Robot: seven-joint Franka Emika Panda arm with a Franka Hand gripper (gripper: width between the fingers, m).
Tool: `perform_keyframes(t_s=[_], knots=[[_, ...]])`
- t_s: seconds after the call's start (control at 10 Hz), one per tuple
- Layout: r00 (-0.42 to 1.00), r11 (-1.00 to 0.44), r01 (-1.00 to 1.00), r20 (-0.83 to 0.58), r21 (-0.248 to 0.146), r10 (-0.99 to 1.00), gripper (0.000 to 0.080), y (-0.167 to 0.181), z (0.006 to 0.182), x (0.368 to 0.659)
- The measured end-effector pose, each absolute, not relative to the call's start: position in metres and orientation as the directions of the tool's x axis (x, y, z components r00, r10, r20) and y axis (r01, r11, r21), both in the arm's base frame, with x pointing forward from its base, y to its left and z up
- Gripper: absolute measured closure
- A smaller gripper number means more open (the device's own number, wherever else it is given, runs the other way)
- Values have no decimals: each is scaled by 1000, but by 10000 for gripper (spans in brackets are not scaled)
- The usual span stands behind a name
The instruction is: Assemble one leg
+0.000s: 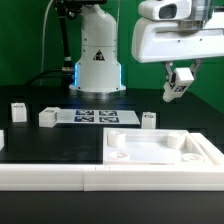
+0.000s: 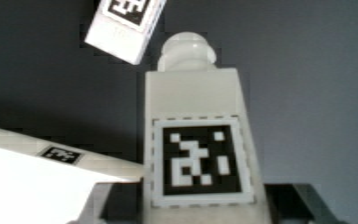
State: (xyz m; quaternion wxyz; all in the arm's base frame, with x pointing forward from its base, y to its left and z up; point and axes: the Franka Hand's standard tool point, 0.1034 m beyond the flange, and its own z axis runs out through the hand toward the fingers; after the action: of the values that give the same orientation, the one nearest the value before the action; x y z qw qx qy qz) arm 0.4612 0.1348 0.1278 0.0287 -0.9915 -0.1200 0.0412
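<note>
My gripper (image 1: 178,88) hangs in the air at the exterior view's upper right, shut on a leg (image 1: 177,84), a small white post held tilted above the table. In the wrist view the leg (image 2: 197,120) fills the middle, with its black-and-white tag facing the camera and a rounded peg at its far end. The dark fingers (image 2: 119,205) press on both of its sides, with my gripper (image 2: 197,202) closed round its near end. The large white panel (image 1: 205,152) with a raised rim lies flat below and in front of the gripper.
Three more small white legs lie on the black table: one (image 1: 18,111) at the exterior view's left, one (image 1: 47,117) beside the marker board (image 1: 95,117), one (image 1: 148,119) behind the panel. A white bar (image 1: 60,176) runs along the front. The robot base (image 1: 97,60) stands behind.
</note>
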Motion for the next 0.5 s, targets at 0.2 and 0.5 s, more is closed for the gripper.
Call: perform_keyframes(t_s=[0.2,0.5], knots=[[970,-970,238,71,-52,234,509,131,122,456],[932,-965,259,271,-36,240,509,116,128,489]])
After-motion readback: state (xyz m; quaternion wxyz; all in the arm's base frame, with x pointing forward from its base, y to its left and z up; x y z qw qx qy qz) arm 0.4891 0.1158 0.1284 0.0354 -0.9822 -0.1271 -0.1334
